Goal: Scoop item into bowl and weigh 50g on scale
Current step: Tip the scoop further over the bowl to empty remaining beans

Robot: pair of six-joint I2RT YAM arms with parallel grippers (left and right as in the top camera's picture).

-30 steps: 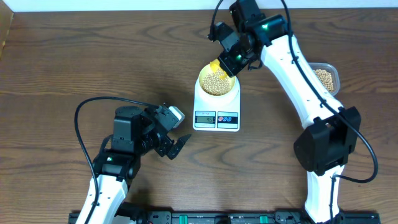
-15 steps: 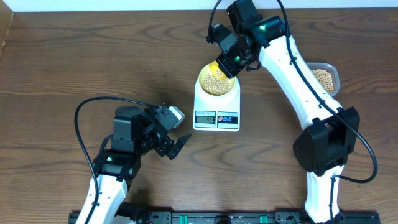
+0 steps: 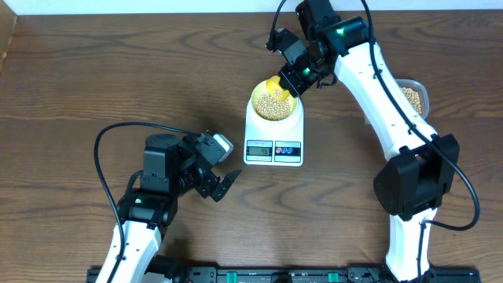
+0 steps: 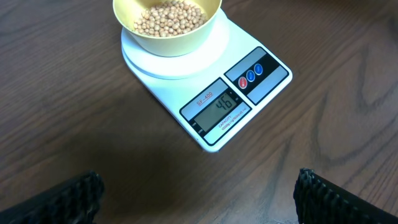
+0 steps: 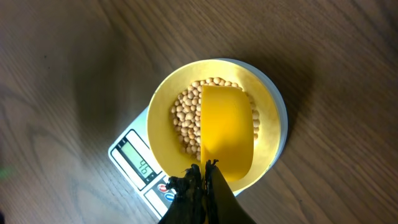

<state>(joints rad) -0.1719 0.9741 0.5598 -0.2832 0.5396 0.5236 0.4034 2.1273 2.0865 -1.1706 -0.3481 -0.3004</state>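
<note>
Right wrist view: beans (image 5: pixel 186 121) sit in the bowl (image 5: pixel 268 118) on the scale (image 5: pixel 124 149). Its display (image 4: pixel 217 104) reads 46, so we judge it slightly short. We see the yellow scoop (image 5: pixel 227 134) directly over the bowl, long axis running back to the right gripper (image 5: pixel 202 177), which is clamped on its handle. The tub (image 3: pixel 414 96) lies to that arm's right, so we'd top up there. Our left gripper (image 3: pixel 225 183) gapes wide and empty, well off the scale's front-left.

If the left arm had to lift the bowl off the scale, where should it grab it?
Probably the thin rim of the bowl, on the side nearest the display of the scale, from above, one finger inside, one outside. That rim stands bare above the beans; the yellow scoop overhangs another stretch.
</note>
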